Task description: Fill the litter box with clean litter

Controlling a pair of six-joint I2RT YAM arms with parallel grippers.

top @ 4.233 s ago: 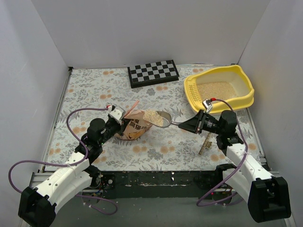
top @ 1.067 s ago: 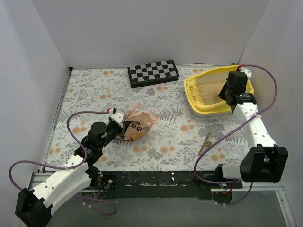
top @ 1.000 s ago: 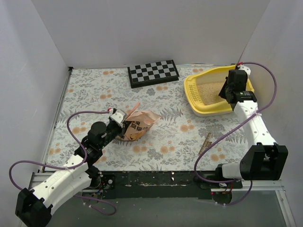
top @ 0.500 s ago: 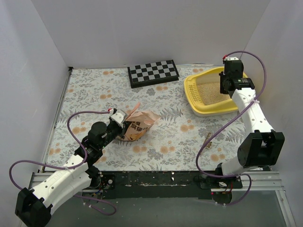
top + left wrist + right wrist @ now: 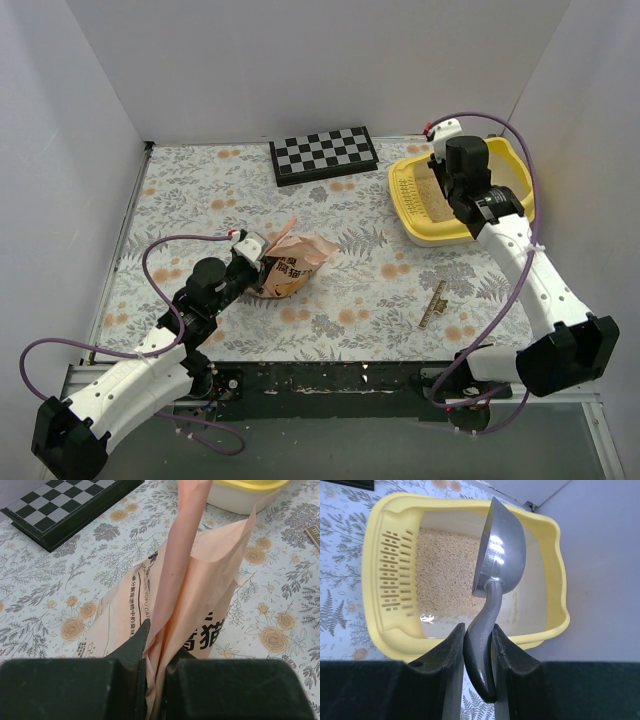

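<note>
The right gripper point(image 5: 477, 630), jaws clamped on the scoop point(image 5: 502, 555) handle, hangs over the litter box point(image 5: 385, 575) at the tabletop's far right, clean litter point(image 5: 445, 575) directly beneath; the left gripper point(image 5: 155, 650) pinches the bag point(image 5: 200, 595), well apart leftward.

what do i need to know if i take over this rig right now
Left gripper: shut on the edge of the peach litter bag, which rests on the table.
Right gripper: shut on the metal scoop by its handle, scoop over the litter box.
Done: litter covers part of the box floor.
To do: some floor is bare; probably more scoops from the bag.
</note>
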